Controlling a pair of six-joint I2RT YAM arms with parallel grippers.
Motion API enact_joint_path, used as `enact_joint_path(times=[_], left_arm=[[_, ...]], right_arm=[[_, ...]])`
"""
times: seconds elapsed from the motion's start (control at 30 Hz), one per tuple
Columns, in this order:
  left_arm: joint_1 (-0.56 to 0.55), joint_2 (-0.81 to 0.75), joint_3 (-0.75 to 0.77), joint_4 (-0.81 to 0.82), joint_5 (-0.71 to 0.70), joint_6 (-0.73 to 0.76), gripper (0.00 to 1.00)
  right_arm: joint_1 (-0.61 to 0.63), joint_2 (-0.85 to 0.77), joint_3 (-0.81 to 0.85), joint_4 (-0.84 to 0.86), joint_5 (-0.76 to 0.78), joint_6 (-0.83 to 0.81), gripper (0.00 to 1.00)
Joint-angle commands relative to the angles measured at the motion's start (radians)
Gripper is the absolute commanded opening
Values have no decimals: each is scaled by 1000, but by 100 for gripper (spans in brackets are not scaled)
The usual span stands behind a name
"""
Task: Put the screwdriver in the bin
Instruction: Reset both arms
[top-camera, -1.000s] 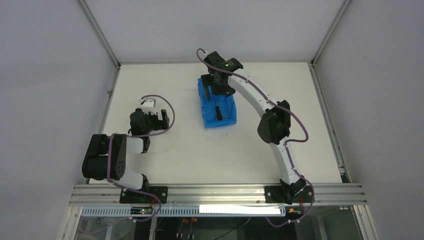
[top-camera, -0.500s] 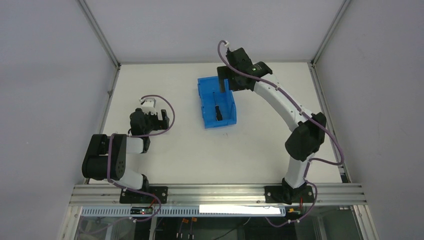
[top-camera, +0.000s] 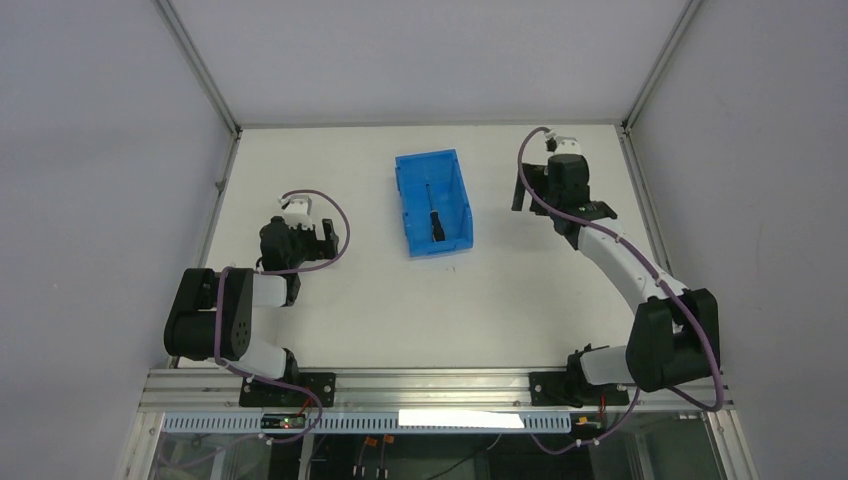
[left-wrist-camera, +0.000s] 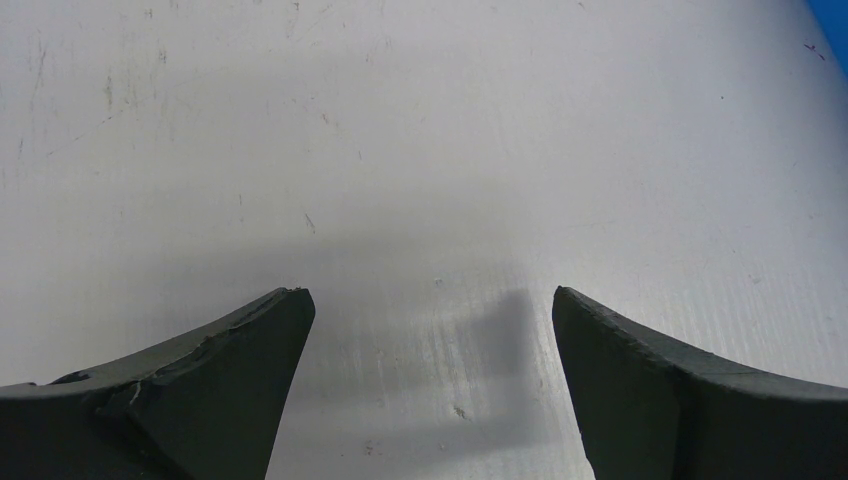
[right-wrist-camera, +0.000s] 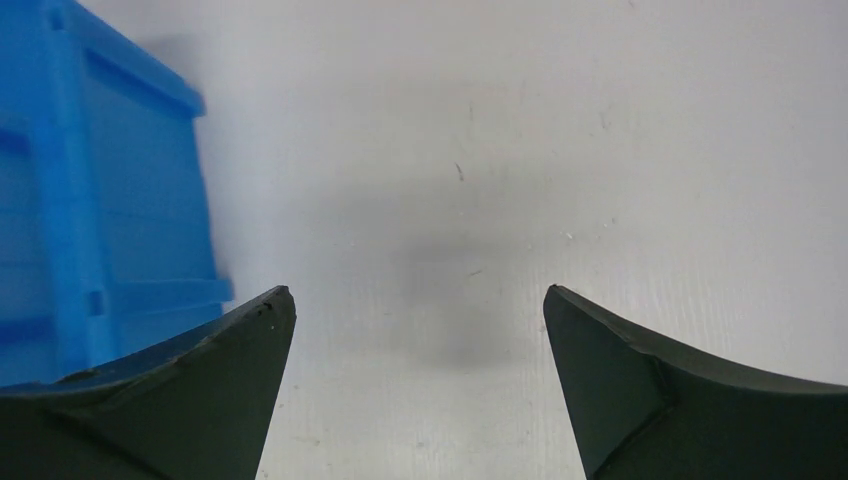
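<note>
Nearest the arm bases, the left arm is folded low on the left side of the desk (top-camera: 400, 310). The left gripper (left-wrist-camera: 430, 330) has its fingers spread apart with nothing between them, and only bare white desk surface lies under them. It is well apart from the bin.

Mid-desk, the bin (top-camera: 433, 203) stands upright, slightly left of centre, with its long axis running near to far. The screwdriver (top-camera: 434, 215) lies flat on the bin floor, wholly within the walls and roughly along that axis. Its thicker black handle is toward the near end and its thin shaft points toward the far end. Neither gripper touches it.

Further back on the right, the right gripper (right-wrist-camera: 420, 330) is outside the bin, off its right side. Its fingers are wide apart and hold nothing. The right wrist view shows the bin's blue outer wall just beside the left finger, with bare desk between the fingers.
</note>
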Motion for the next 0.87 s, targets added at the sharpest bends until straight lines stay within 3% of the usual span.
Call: enact_joint_path(times=[0.0,0.3,0.83], left_arm=[[14,-1,19,42,10,-9,99],[14,0,19,42,10,-10,99],[14,0,19,42,10,-10,99]], right_arm=[[-54,-70,-158,266,-35,-16,98],[-134,-116,-404,563,49,-10,98],[-134,-103,-540,682,146,-13,98]])
